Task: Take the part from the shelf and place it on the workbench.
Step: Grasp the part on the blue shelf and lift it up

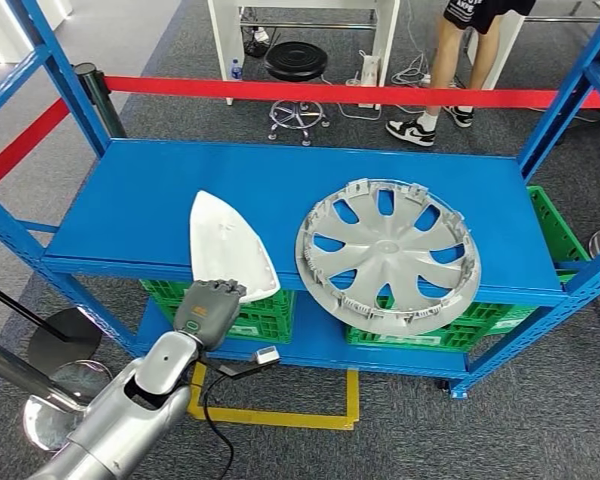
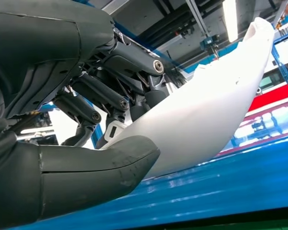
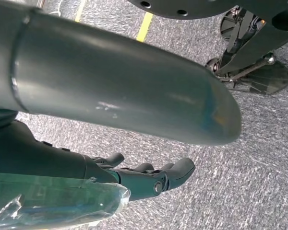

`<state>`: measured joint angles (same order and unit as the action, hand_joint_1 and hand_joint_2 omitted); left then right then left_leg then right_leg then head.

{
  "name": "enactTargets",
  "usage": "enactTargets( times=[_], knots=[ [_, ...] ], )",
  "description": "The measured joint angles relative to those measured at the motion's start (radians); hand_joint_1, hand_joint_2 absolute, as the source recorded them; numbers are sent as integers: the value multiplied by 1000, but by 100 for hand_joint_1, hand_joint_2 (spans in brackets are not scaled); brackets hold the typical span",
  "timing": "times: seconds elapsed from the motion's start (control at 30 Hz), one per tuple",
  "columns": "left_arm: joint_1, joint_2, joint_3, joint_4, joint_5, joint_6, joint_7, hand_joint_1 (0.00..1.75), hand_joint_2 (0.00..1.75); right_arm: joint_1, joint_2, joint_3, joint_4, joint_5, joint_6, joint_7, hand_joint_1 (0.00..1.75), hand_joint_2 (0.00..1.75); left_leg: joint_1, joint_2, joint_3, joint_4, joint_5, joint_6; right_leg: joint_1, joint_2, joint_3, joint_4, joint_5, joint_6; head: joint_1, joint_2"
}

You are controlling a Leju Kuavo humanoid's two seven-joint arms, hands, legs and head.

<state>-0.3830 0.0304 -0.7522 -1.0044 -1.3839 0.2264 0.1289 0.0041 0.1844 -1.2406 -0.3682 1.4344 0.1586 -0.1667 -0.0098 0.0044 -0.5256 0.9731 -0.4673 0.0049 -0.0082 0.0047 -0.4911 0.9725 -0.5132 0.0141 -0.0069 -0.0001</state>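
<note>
a: so where's the white part [image 1: 229, 245] vs the left robot hand [image 1: 209, 305]?

b: on the blue shelf [image 1: 146, 205] front edge, long axis pointing away. fingers over its near end, thumb [image 2: 99, 167] under; looks pinched. smooth curved plastic shell.

a: right robot hand [image 3: 150, 175]?

b: hangs over carpet, fingers loosely apart, holding nothing.

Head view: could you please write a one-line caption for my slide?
Left hand grips the white part at the blue shelf edge, beside a silver wheel cover.
</note>
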Motion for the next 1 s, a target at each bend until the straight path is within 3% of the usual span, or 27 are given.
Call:
enactTargets(
  times=[0.17,0.33,0.53,1.0],
  knots=[
    [-21,14,-5,4,6,9,-13,156,175,2,2,-2,-22,0,20,5,0,0,0,0,0,0,0,0,0,0,0,1,0,0,0,0],
    [-28,23,-11,6,2,17,-6,173,175,4,4,-5,-40,2,32,11,0,0,0,0,0,0,1,0,0,0,-1,1,0,0,0,0],
    [-52,35,-11,-9,-21,65,21,175,175,3,5,-5,-45,16,14,8,0,0,0,0,-2,1,1,-1,0,0,-3,2,1,0,0,0],
    [-147,107,-7,-248,-156,210,53,175,175,-6,-11,1,38,36,-88,-16,0,0,0,0,-4,1,2,-1,0,0,-5,3,1,-1,0,0]
  ],
)
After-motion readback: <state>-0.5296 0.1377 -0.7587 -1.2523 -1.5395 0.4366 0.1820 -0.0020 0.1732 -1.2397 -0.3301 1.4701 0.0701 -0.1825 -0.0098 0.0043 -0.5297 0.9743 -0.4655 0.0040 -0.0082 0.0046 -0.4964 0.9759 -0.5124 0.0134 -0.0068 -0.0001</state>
